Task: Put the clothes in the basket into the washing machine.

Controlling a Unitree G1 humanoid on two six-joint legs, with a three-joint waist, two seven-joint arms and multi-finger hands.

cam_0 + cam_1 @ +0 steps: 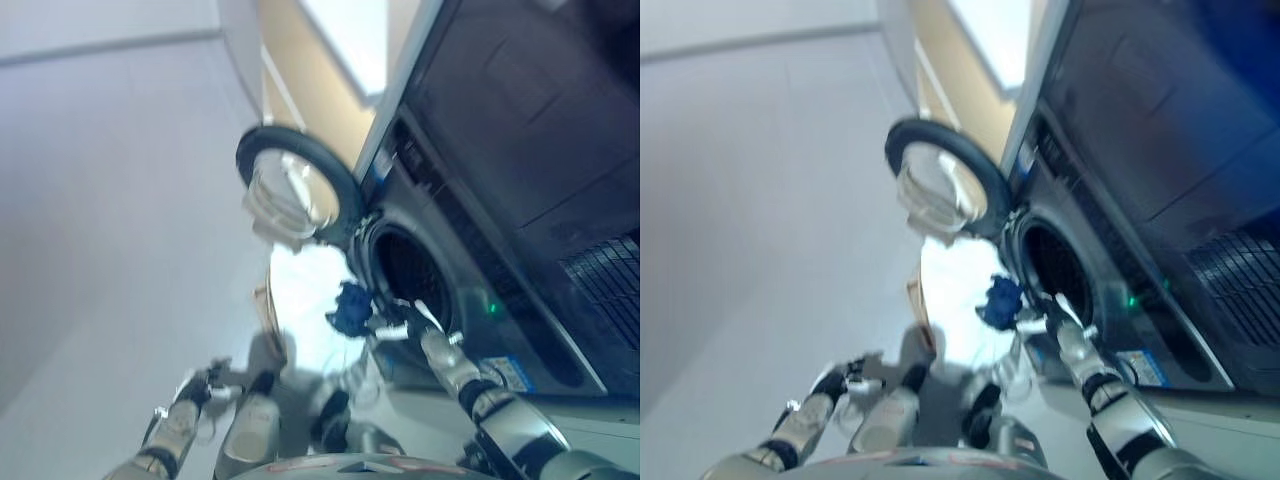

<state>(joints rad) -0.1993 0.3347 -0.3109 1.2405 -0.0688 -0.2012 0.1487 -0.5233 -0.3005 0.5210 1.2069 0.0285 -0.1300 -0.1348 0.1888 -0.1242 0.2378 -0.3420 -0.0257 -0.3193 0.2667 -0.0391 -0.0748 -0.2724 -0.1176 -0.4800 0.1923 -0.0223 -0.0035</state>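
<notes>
Pale grey floor [110,200] fills most of what I'm seeing, with a dark grey washing machine [520,200] off to my right side. Its round door [297,185] is swung wide open, glass bowl facing out, and the dark drum opening [412,272] is right there next to it.

My right hand [405,322] is up at the lower rim of that opening, fingers open beside a small bunched-up blue cloth [350,308]. The cloth is lying on the white laundry just outside the drum mouth, in front of the rim, not inside yet.

My left hand [205,382] is low down on my left, well away from the machine, holding nothing that I can see. Its fingers are spread wide open, though it's smeared.
</notes>
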